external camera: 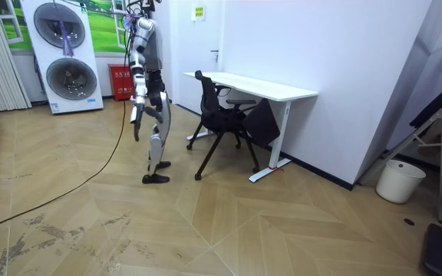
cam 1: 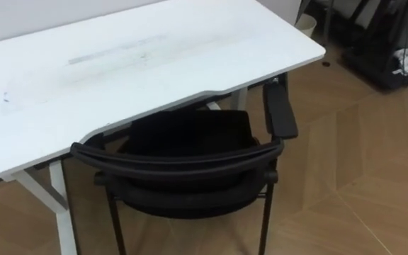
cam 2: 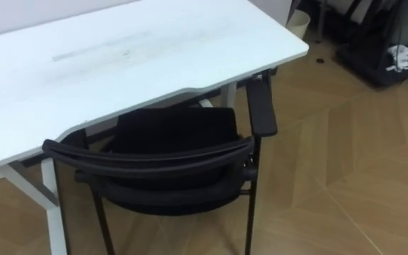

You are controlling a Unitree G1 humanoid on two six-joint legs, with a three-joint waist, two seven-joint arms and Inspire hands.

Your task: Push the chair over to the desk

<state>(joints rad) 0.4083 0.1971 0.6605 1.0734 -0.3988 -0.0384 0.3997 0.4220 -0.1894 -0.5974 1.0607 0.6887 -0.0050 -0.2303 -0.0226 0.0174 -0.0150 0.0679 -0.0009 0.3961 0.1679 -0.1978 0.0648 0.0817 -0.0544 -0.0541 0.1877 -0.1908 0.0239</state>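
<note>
Half of the black chair point(cam 1: 190, 159) sits tucked under the white desk point(cam 1: 119, 64), and its legs are cut off at the bottom. I stand just behind it. My right hand point(external camera: 136, 116) and left hand point(external camera: 163, 102) hang low, the right one open, the left too small to tell if spread or closed. I cannot read the yellow wall sign point(external camera: 199, 12).

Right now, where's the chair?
In the eye views the chair sits low centre, drawn up to the white desk's front edge, its backrest nearest the camera.
</note>
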